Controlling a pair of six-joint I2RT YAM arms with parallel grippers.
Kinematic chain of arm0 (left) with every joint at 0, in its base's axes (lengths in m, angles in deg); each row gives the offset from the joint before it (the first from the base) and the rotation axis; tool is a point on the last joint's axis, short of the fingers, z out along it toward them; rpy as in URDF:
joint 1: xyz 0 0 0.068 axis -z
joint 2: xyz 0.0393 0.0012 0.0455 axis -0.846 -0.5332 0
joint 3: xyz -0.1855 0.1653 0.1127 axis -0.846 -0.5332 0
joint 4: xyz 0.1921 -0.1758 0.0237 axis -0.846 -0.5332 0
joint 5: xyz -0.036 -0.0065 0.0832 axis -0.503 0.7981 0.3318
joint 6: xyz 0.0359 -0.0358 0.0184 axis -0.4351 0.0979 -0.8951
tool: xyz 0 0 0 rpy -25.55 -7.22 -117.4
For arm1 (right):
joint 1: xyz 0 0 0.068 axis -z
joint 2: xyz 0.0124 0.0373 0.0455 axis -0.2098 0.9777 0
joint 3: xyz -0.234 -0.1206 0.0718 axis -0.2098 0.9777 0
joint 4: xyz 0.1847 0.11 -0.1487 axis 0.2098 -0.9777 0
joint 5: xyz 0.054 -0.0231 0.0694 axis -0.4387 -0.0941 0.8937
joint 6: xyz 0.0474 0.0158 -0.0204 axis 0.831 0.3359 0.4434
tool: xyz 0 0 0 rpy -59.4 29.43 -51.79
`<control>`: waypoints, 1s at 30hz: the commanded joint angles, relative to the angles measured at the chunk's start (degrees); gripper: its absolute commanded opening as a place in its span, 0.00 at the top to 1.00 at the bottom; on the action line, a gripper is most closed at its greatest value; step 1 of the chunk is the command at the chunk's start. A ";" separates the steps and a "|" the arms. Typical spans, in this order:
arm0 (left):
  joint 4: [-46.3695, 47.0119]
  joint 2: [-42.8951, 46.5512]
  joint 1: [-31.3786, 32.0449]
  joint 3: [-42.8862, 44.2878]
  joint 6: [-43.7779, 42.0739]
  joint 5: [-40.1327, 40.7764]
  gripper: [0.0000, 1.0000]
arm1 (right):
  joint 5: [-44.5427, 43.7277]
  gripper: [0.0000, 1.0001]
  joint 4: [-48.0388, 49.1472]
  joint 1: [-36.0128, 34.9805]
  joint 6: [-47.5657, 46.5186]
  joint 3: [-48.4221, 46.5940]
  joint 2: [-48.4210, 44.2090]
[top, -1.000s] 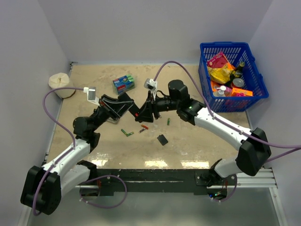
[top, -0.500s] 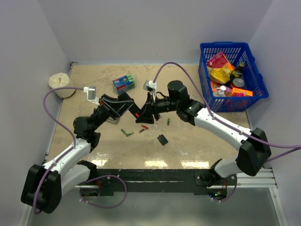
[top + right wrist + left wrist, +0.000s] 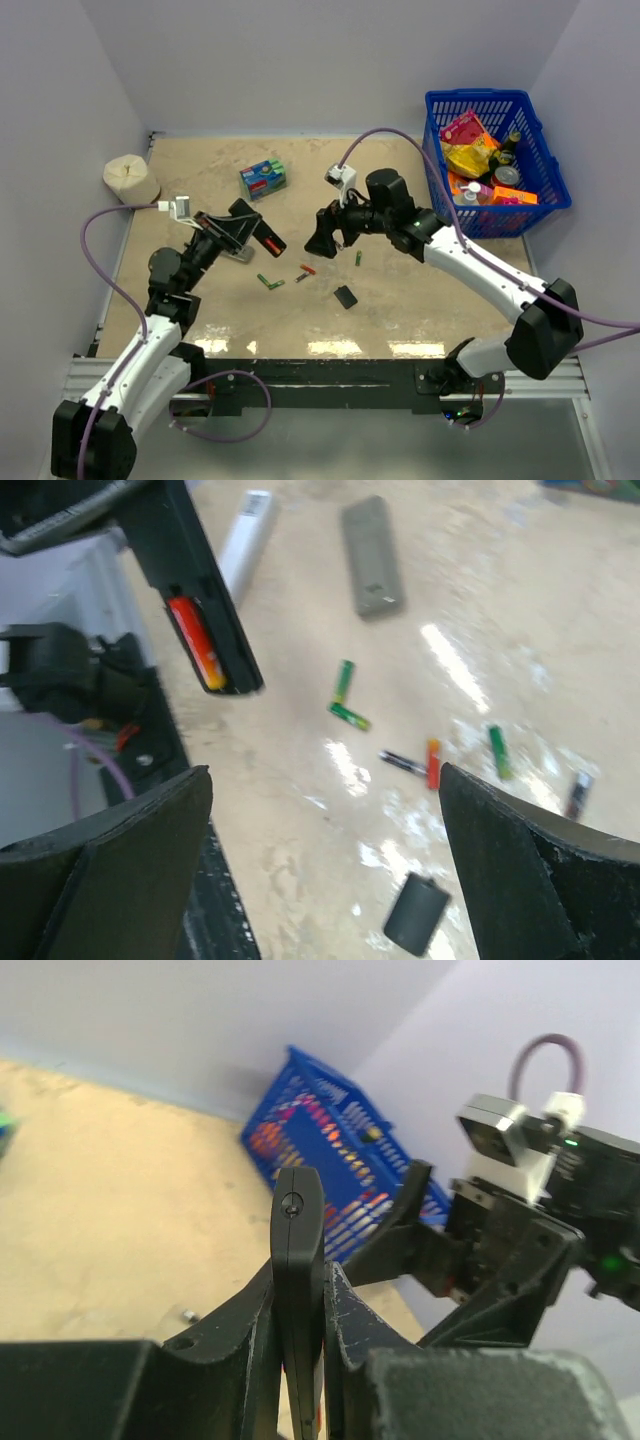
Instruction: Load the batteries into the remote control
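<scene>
My left gripper (image 3: 248, 226) is shut on the slim black remote control (image 3: 262, 235), holding it above the table. In the left wrist view the remote (image 3: 298, 1230) stands edge-on between the fingers. An orange-red battery (image 3: 195, 640) sits in the remote's (image 3: 190, 570) open compartment. My right gripper (image 3: 322, 238) hangs open and empty just right of the remote, apart from it. Loose batteries lie on the table below: two green ones (image 3: 345, 695), an orange-red one (image 3: 432, 763), a dark one (image 3: 402, 763) and another green one (image 3: 497, 752). The small black back cover (image 3: 346, 297) lies nearer the front.
A blue basket (image 3: 540, 150) full of packets and bottles stands at the back right. A blue-green packet (image 3: 263, 178) lies at the back, and a pale roll (image 3: 130, 180) at the far left. A grey remote (image 3: 372, 555) and a white remote (image 3: 245, 542) lie under the left arm.
The right gripper has opened wide and drawn back to the right, off the remote. The left arm has pulled the remote to the left, with the orange-red battery now in its compartment.
</scene>
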 commanded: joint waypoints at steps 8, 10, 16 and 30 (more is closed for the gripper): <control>-27.57 5.66 -2.01 0.21 -7.58 11.40 1.00 | -20.12 0.26 -8.07 -3.62 -13.72 1.73 5.80; -28.64 5.93 -2.01 0.12 -7.40 11.75 1.00 | -23.19 0.34 -7.72 -5.37 -15.05 1.82 7.48; -29.17 6.28 -2.01 -0.85 -6.26 11.14 1.00 | -28.20 0.54 -6.58 -9.50 -18.83 0.50 14.60; -28.38 6.19 -1.92 -1.20 -6.35 10.52 1.00 | -29.80 0.65 -5.17 -12.23 -21.91 -3.28 23.74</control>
